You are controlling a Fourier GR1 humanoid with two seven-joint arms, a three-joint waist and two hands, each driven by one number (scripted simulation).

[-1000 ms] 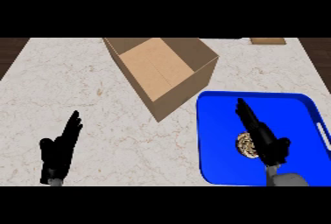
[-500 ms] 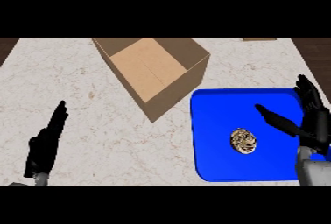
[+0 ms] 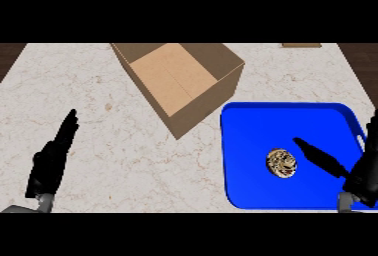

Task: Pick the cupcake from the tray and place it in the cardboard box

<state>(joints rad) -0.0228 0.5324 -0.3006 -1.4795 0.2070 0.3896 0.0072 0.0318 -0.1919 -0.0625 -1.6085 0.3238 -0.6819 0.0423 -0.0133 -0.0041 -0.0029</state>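
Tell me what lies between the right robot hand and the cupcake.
In the head view, only a bare strip of the blue tray lies between the right robot hand and the cupcake; they do not touch.

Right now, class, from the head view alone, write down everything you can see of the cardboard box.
The cardboard box is plain brown, open-topped, its inside a lighter tan with nothing showing in it. It stands upright on the marbled counter at the view's upper middle, turned diagonally to the counter's edges. Its lower right side comes close to the blue tray at that tray's upper left corner; whether they touch cannot be told. The left hand and the right hand are both apart from it.
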